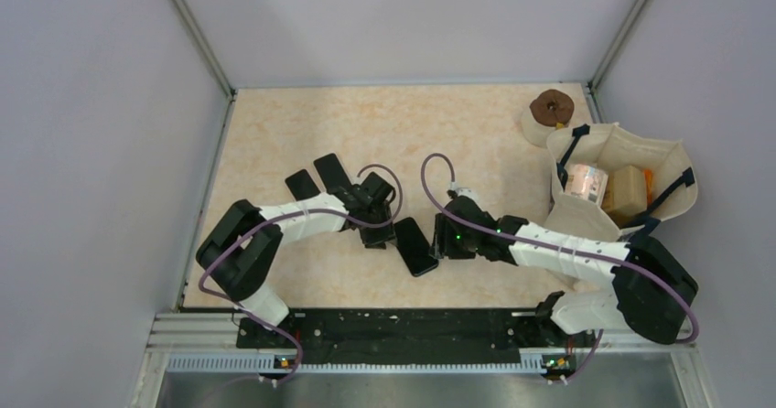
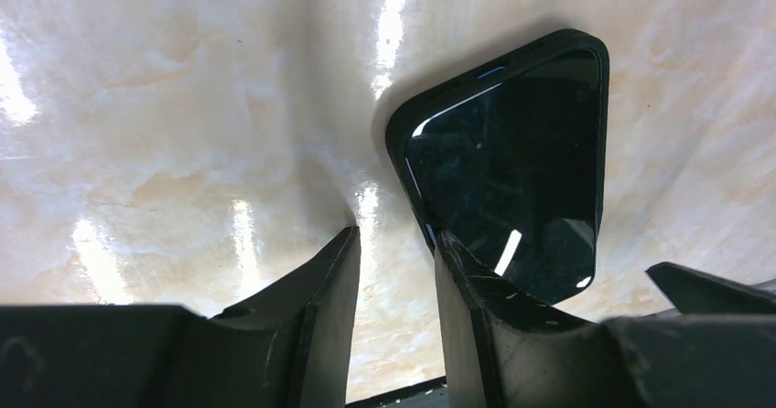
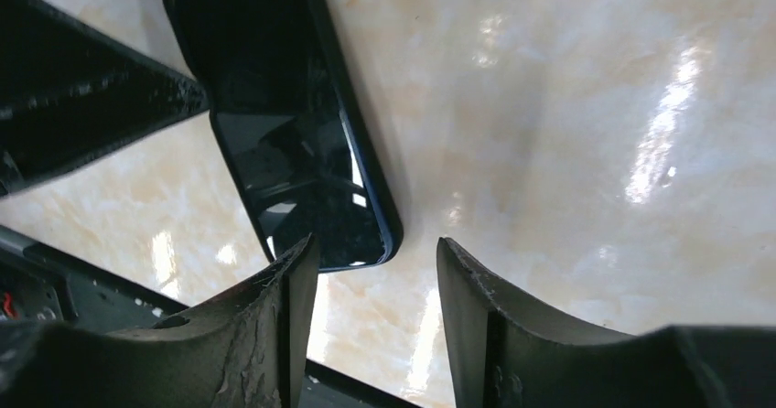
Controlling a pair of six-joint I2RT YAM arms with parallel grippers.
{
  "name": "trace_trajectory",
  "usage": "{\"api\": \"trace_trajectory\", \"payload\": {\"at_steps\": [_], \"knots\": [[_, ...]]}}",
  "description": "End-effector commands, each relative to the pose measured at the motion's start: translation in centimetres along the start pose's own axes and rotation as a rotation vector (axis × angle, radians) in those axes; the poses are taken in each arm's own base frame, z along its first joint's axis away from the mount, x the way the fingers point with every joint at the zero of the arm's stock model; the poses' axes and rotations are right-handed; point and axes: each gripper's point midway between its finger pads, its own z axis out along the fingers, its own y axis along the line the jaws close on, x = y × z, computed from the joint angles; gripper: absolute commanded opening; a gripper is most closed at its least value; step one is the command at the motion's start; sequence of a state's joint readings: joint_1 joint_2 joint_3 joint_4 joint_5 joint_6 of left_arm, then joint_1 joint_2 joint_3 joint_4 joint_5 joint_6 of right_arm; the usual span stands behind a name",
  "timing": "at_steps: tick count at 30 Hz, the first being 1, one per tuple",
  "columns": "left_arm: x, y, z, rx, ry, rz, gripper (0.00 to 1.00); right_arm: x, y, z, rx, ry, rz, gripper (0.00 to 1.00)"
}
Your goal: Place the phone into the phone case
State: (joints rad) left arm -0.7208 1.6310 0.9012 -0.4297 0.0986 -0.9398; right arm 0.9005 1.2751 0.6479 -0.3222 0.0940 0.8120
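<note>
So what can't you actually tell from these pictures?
Whether the phone sits fully in a case: left wrist view, a finger of the left gripper covers its near edge.
Phone's far end: right wrist view, cut off by the top edge.
Two dark flat things by the left arm: top view, too small to tell phone from case.
What is inside the bag: top view, mostly hidden by its walls.

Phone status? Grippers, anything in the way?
Left gripper open, empty, at edge of phone. Right gripper open, empty, beside it. Phone flat on table between them. Two dark slabs farther back, not blocking.
</note>
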Motion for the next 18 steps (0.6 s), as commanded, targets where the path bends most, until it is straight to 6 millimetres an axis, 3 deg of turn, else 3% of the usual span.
{"api": "trace_trajectory", "payload": {"at_steps": [1,8,14,18], "knots": [[0.6,-2.4,-0.2,0.085,-0.037,0.038,0.42,-2.9,1.0,-0.9,-0.026,-0.055,-0.025,0.47],[1.7,-3.0,-0.2,0.090,-0.034,0.037,0.41,-1.5,1.2,0.4,-0.025,0.023,-0.052,0.32],[1.8,-2.9,-0.5,0.085,-0.040,0.036,0.41,-0.6,0.1,0.7,0.034,0.042,-0.073,0.30],[1.8,-2.8,-0.4,0.081,-0.038,0.037,0.41,0.2,0.4,1.0,0.038,0.061,-0.093,0.29]]}}
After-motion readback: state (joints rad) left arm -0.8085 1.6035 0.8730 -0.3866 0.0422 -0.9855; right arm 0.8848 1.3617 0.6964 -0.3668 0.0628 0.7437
